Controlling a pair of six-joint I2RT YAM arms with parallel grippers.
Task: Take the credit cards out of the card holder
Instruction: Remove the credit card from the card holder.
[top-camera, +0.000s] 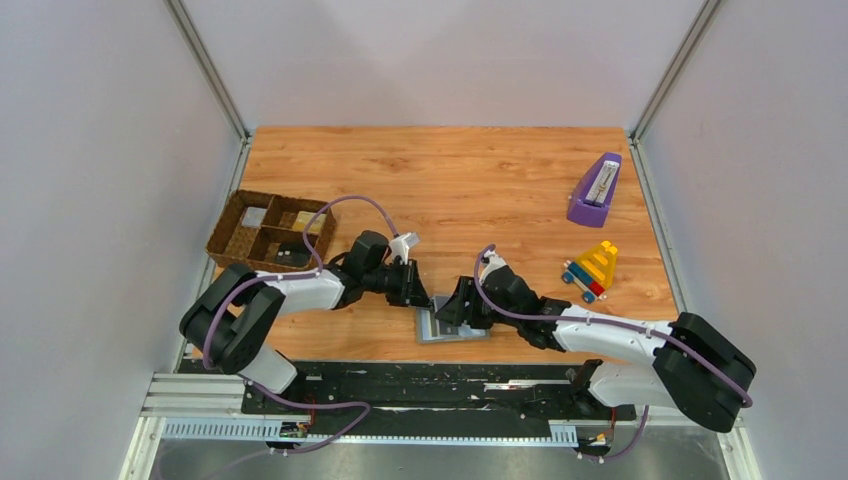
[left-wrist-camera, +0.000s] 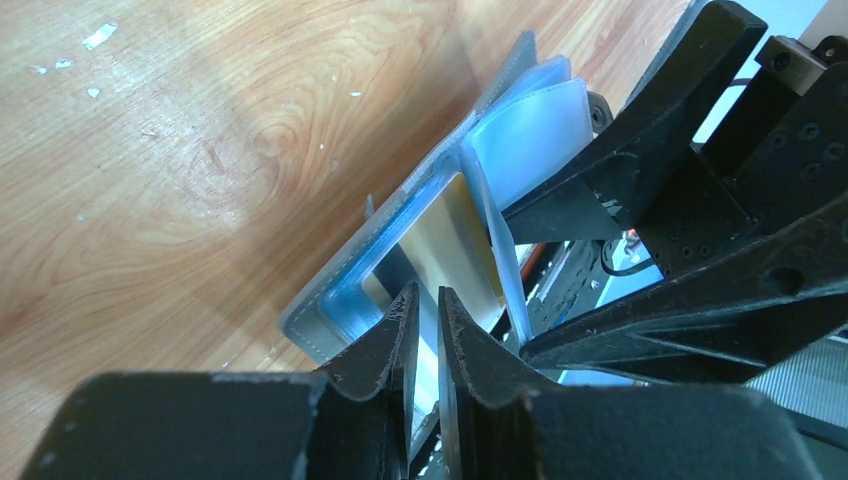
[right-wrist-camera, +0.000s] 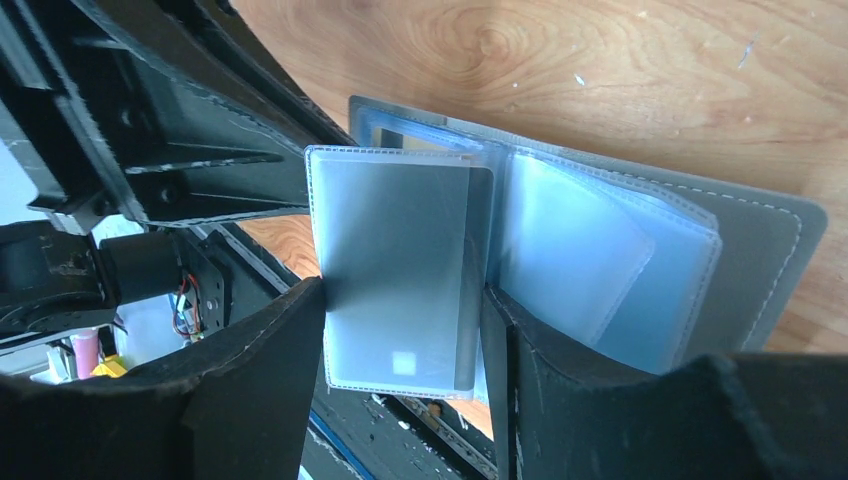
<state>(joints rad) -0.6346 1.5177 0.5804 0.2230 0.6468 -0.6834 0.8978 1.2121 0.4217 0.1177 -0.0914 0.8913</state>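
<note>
My left pincer (left-wrist-camera: 425, 330) is nearly shut in front of the gold card (left-wrist-camera: 455, 250) in the card holder (top-camera: 452, 328) on the table (top-camera: 480, 180); my right pincer (right-wrist-camera: 405, 330) is spread around a sleeve (right-wrist-camera: 395, 260). A weak pinch may slip.

The site was a robot test cell in a lab: a wooden tabletop (top-camera: 470, 180) enclosed by plain white panels (top-camera: 100, 200) on aluminium posts (top-camera: 208, 68), arms bolted to a metal rail (top-camera: 400, 385) behind the jaws.
</note>
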